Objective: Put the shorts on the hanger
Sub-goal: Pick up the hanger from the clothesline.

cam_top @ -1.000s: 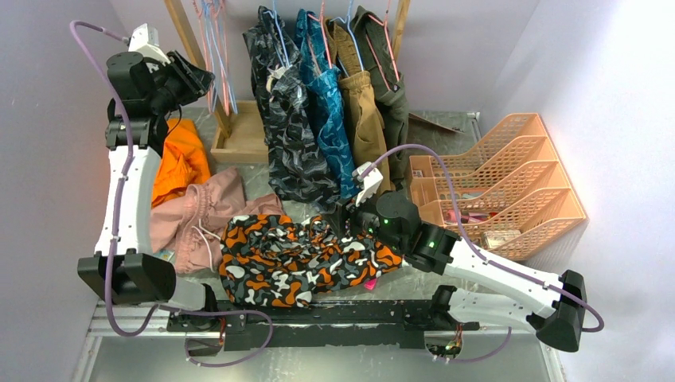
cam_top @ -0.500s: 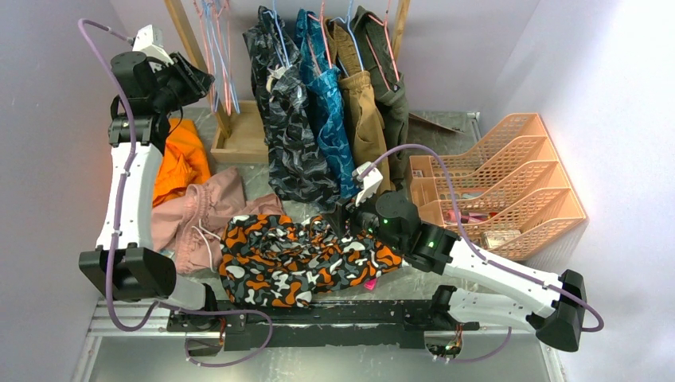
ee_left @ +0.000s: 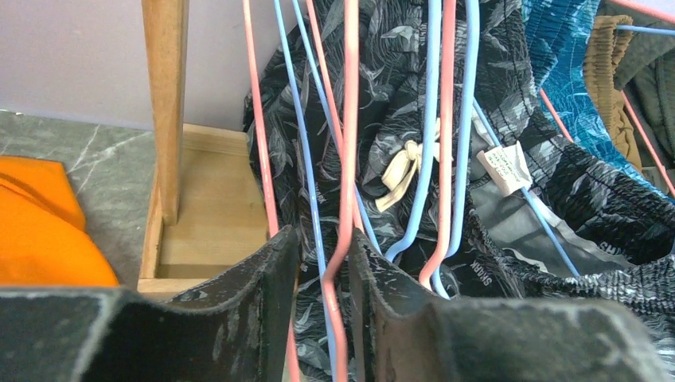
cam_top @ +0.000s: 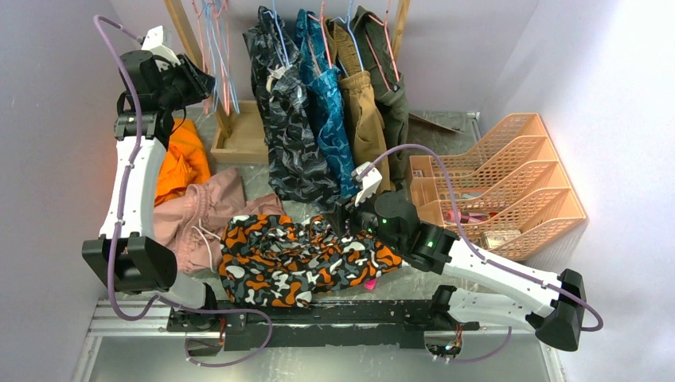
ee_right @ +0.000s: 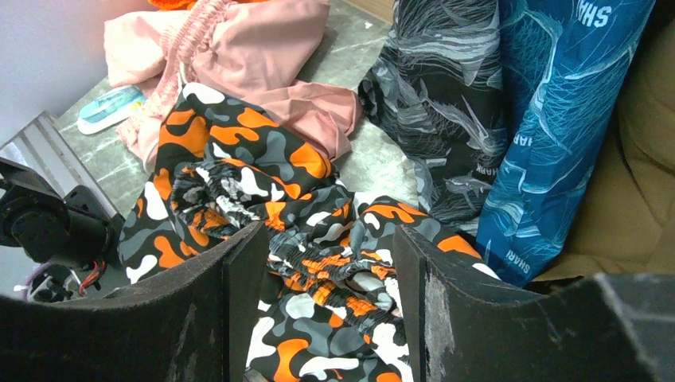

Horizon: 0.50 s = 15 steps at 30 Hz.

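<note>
The camouflage shorts lie crumpled at the table's near middle, and their gathered waistband shows in the right wrist view. My right gripper hovers open over their right end, its jaws wide apart with only fabric below. At the back left my left gripper reaches into a bunch of wire hangers on the rack. The pink hanger hangs with its wire between the narrowly open jaws, close against the right finger, and a blue wire runs beside it.
Light-blue hangers and another pink one hang beside a wooden post on a wooden base. Grey camo, teal, brown and dark garments hang behind. Orange cloth and pink shorts lie left. An orange file rack stands right.
My left gripper has shifted a little right, into the hanger bunch, and its jaws have narrowed around the pink wire. The right arm and the shorts have not moved.
</note>
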Each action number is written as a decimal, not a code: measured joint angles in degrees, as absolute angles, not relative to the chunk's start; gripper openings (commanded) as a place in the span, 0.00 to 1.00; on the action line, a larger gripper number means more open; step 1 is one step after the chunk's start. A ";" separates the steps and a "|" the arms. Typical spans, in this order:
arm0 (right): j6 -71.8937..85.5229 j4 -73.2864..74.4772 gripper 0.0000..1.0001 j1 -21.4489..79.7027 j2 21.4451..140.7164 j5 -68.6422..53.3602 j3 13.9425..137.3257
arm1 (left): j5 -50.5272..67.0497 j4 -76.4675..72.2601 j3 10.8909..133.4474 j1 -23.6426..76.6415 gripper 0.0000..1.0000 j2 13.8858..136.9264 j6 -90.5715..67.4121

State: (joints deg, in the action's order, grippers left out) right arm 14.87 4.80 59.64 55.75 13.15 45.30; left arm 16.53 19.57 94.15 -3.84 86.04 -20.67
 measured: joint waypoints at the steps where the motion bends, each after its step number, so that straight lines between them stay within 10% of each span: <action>1: 14.83 4.84 0.63 59.64 55.75 13.19 45.30 | 16.53 19.57 94.15 -3.81 0.30 86.06 -20.58; 15: 14.66 5.02 0.63 59.64 55.77 13.45 45.30 | 16.43 19.38 95.09 -2.85 0.07 85.60 -18.63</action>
State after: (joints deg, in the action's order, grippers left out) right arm 14.66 5.02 59.64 55.77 13.45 45.30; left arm 16.43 19.38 95.09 -2.85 85.60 -18.63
